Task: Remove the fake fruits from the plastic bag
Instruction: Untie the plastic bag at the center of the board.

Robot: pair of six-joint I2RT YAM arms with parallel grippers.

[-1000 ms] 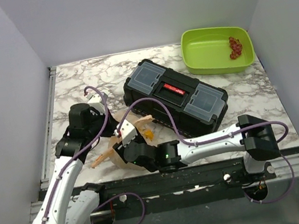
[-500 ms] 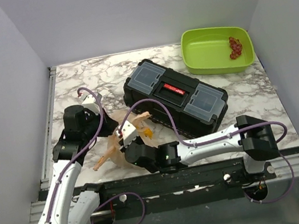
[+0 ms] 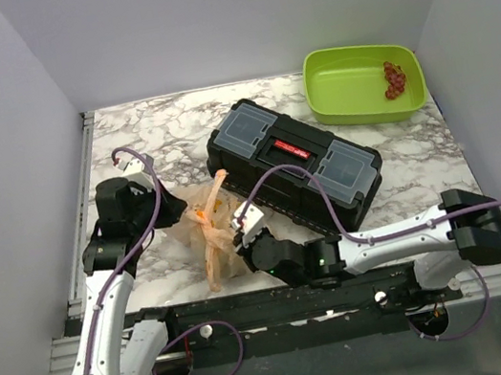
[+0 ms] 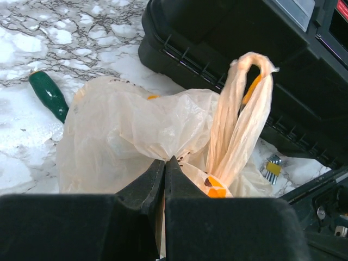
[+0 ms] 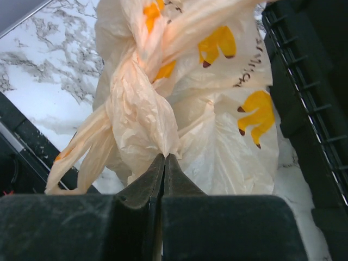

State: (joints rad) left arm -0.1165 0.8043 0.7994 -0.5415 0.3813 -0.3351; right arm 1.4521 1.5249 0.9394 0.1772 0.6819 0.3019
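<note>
The plastic bag (image 3: 200, 218), tan and crinkly with orange prints, lies in front of the black toolbox (image 3: 294, 158). My left gripper (image 4: 165, 161) is shut on a fold of its film on the left side; in the top view that gripper (image 3: 174, 216) is at the bag's left edge. My right gripper (image 5: 164, 156) is shut on the bunched film near the twisted handles, at the bag's near right (image 3: 235, 243). One of the bag's handles (image 4: 243, 109) loops up towards the toolbox, the other points towards the near table edge. The fake fruits are hidden inside the bag.
A lime-green tray (image 3: 352, 102) at the back right holds a cluster of red grapes (image 3: 394, 79). A green handle-like object (image 4: 49, 95) lies on the marble left of the bag. The toolbox (image 5: 315, 103) is close on the bag's right.
My right gripper closed on the bag and its arm swung right and nearer. The left gripper pulled left. The bag is now stretched between them, its handles lifted.
</note>
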